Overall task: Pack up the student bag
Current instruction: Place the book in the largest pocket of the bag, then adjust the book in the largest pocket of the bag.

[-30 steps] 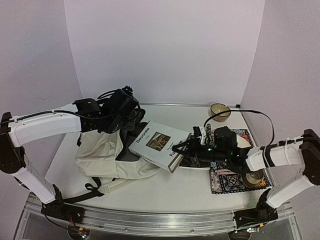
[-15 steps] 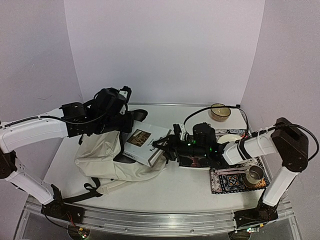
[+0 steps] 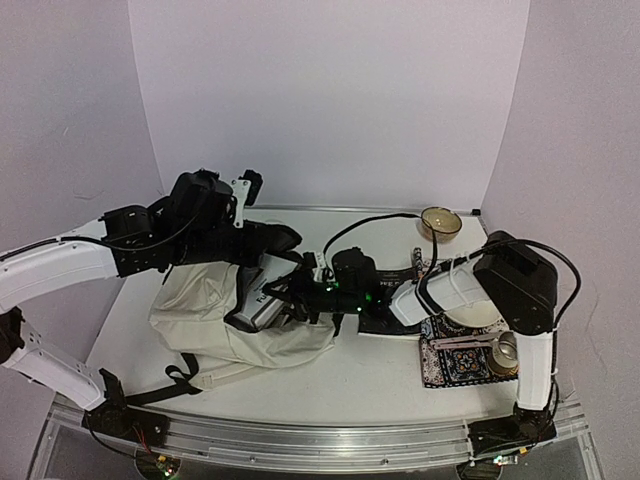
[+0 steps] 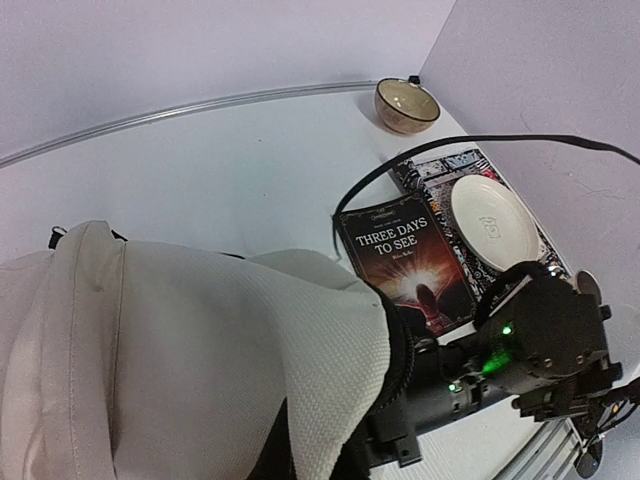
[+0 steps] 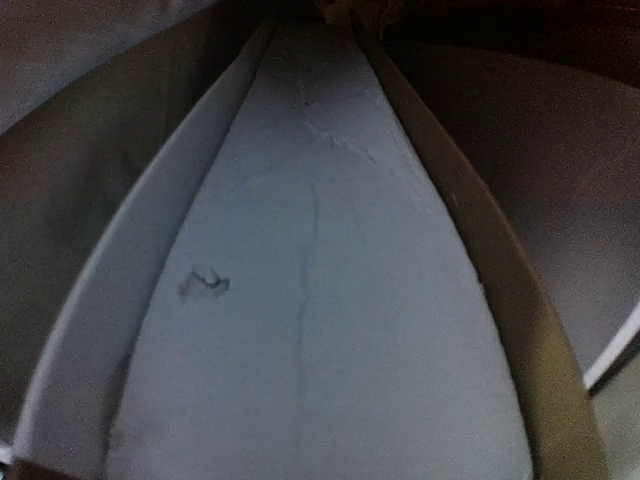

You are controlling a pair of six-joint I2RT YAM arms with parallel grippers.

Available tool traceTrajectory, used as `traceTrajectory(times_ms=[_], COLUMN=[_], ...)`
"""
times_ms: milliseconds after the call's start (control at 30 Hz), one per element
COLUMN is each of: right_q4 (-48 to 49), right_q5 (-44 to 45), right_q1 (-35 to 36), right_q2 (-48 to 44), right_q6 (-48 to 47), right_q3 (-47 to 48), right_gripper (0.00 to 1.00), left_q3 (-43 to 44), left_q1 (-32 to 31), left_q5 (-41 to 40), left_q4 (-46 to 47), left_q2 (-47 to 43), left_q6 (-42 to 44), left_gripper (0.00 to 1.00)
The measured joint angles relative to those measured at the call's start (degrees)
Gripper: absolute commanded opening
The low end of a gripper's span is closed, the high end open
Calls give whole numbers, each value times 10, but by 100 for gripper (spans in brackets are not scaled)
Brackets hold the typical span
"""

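The left gripper [image 3: 246, 238] is clenched on the upper edge of the student bag [image 3: 205, 312], lifting the soft, woven cream fabric so the mouth gapes toward the right. The bag lies slumped on the left half of the white table [image 3: 350, 385], its black straps trailing. The right gripper [image 3: 291, 297] reaches into that mouth, jaws part-way apart and grasping the near end of a thick white book [image 3: 257, 298], a stiff slab tilted half inside the bag; the right wrist view shows only its pale edge in shadow. Further right lie a glossy dark paperback [image 4: 405, 262], a smooth white plate [image 4: 493, 222] and a round glazed bowl [image 3: 440, 222]
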Motion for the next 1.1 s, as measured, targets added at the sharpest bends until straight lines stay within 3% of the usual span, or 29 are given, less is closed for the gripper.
traceTrajectory(times_ms=[233, 467, 767, 1100], right_q4=[-74, -138, -214, -287], right_q5=[37, 51, 56, 64], right_q1=[22, 25, 25, 25], right_q2=[63, 70, 19, -11], right_q6=[-31, -64, -127, -174], right_q3=[107, 114, 83, 58], right_gripper=[64, 88, 93, 88], left_q3=[-23, -70, -94, -94], left_q1=[0, -2, -2, -1], left_q5=[13, -18, -62, -72], left_q4=[12, 33, 34, 32], left_q2=[-33, -69, -87, -96], left_q6=[-3, -15, -22, -22], left_gripper=[0, 0, 0, 0])
